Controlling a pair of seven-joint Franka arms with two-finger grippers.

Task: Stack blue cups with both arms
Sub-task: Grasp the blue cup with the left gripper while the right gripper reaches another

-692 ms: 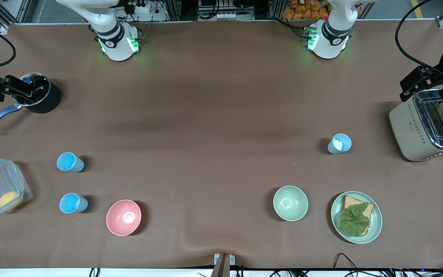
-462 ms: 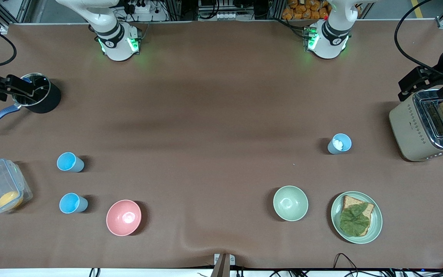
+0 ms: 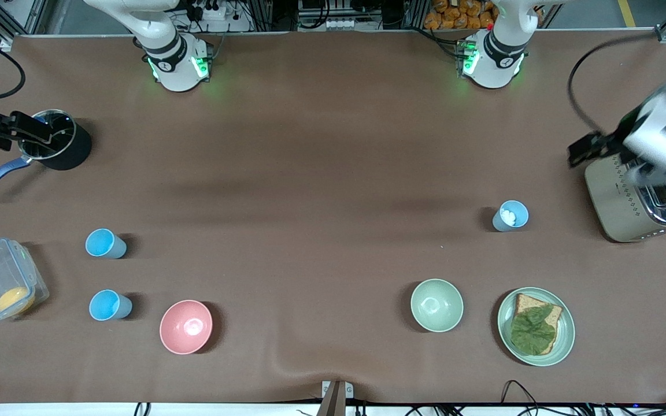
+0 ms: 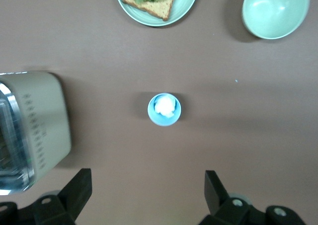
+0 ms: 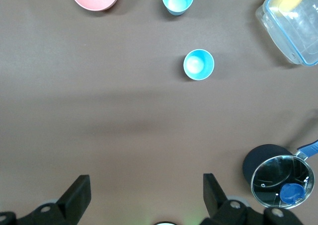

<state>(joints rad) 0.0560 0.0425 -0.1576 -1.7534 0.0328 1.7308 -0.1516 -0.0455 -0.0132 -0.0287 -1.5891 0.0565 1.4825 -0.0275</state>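
Your three blue cups stand upright and unstacked on the brown table (image 3: 321, 173). Two sky-blue cups sit toward the right arm's end: one (image 3: 105, 243) farther from the front camera, the other (image 3: 110, 305) nearer, beside the pink bowl (image 3: 186, 326). The duller grey-blue cup (image 3: 510, 216), with something white inside, stands toward the left arm's end, near the toaster (image 3: 633, 202).

Your left gripper (image 4: 144, 192) hangs over bare table near that cup, fingers spread wide and holding nothing. Your right gripper (image 5: 144, 195) hangs over bare table near the lidded black pot (image 3: 58, 144), fingers likewise spread and unloaded.

No brand, label or writing is legible anywhere.
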